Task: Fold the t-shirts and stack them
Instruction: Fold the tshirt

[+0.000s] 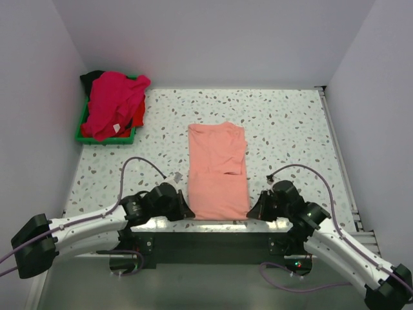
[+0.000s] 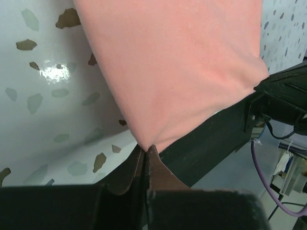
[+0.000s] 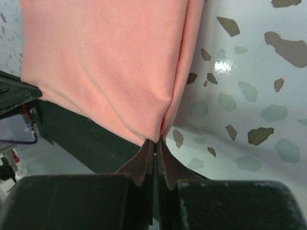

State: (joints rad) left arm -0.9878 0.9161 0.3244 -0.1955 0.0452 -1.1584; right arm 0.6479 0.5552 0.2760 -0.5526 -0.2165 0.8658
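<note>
There's the salmon-pink t-shirt (image 1: 218, 171), a long folded strip at mid-frame in the top view, its hem at the table's (image 1: 290, 129) lower edge. Only the wrist views show the pinch: left gripper (image 2: 145, 151) clamped on one hem corner, right gripper (image 3: 156, 143) nipping the other. Only overhead shows the other t-shirts (image 1: 115, 103) heaped in the green tray (image 1: 79, 134), upper left.

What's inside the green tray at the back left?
A crumpled magenta-pink t-shirt is heaped on top, a red t-shirt shows beneath its right side, black cloth at the back corner. The floor of the green tray and anything lower are covered.
</note>
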